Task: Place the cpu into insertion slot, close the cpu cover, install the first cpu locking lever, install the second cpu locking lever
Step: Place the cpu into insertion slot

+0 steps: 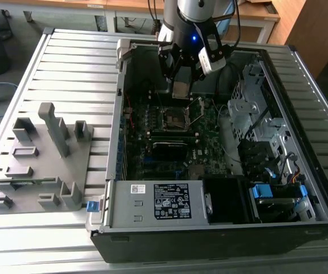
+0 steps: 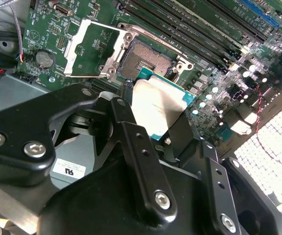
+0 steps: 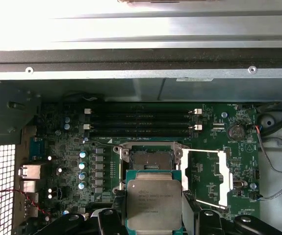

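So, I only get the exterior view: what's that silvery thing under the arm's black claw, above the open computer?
Observer: In the first wrist view it is the cpu, a flat square chip clamped in the gripper.
Operator: Is it in its socket yet?
Observer: No. In the first wrist view the insertion slot is bare, and the chip is held apart from it.
Operator: Does the socket have a lid?
Observer: Yes. In the second wrist view the cpu cover is flipped open beside the slot, not over it.
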Robot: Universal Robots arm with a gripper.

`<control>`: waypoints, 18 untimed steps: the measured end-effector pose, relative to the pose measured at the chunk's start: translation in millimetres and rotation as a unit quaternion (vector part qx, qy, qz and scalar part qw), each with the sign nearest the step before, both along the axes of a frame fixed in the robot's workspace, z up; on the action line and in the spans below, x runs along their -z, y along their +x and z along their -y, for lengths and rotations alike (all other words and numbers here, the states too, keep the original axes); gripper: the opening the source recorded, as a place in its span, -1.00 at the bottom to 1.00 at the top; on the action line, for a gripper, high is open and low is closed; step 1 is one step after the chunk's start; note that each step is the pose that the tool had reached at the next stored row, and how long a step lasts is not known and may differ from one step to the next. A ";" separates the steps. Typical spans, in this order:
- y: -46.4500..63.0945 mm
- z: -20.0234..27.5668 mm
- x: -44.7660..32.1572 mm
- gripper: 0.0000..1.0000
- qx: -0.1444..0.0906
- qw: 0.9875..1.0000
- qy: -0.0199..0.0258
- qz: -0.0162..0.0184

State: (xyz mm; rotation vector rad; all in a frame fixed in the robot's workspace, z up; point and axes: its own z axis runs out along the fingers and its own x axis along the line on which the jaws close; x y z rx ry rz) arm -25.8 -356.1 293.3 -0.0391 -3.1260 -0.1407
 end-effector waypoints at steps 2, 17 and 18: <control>0.0 0.0 0.0 0.07 0.000 1.000 0.000 0.000; 0.0 0.0 2.6 0.07 0.077 0.997 0.001 0.000; 0.0 0.0 2.9 0.07 0.086 0.996 0.001 0.000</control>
